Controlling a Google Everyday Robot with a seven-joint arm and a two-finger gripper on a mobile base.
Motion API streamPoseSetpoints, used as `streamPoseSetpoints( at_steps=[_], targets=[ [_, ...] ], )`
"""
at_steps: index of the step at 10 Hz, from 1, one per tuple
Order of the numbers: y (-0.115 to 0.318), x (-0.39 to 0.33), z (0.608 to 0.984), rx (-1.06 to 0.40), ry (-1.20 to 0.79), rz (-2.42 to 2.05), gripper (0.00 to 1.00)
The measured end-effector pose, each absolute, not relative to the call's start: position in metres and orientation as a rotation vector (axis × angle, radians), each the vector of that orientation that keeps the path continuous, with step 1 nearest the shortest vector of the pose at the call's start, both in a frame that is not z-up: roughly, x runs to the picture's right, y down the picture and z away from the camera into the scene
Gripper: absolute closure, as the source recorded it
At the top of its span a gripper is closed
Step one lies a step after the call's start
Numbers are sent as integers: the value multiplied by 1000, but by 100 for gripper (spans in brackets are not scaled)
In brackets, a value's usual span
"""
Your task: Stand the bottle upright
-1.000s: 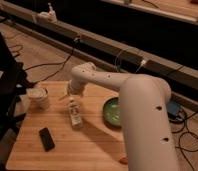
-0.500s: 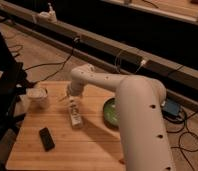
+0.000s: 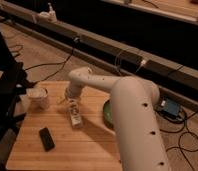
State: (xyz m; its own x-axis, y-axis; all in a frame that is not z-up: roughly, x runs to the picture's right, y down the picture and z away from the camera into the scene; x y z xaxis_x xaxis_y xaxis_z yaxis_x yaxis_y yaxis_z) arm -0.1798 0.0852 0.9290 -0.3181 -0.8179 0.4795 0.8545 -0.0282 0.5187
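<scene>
The bottle point(image 3: 75, 116) is small, slim and whitish with a pale label. It lies on its side near the middle of the wooden table point(image 3: 67, 150), its length running from the far side toward the near side. My gripper point(image 3: 70, 103) hangs from the white arm point(image 3: 92, 80) right at the bottle's far end, touching or just above it. The arm's big white link point(image 3: 134, 125) fills the right of the view.
A white cup point(image 3: 38, 97) stands at the table's far left. A green bowl point(image 3: 107, 112) sits right of the bottle, partly hidden by the arm. A flat black slab point(image 3: 46, 138) lies at the near left. Cables run over the floor beyond the table.
The gripper stays at the bottle's far end, perhaps a little lower. The bottle still lies in the same place. The arm has shifted only slightly.
</scene>
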Motion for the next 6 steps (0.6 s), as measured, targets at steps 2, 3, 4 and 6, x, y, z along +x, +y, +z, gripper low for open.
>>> streamPoseSetpoints(
  at_steps=[2,3,4,6],
  targets=[
    [88,-187,931,-53,-908,-1679,54],
    [89,-188,932,-55,-913,-1676,64],
    [90,-188,934,-57,-916,-1673,72],
    [90,-188,934,-60,-923,-1673,94]
  ],
)
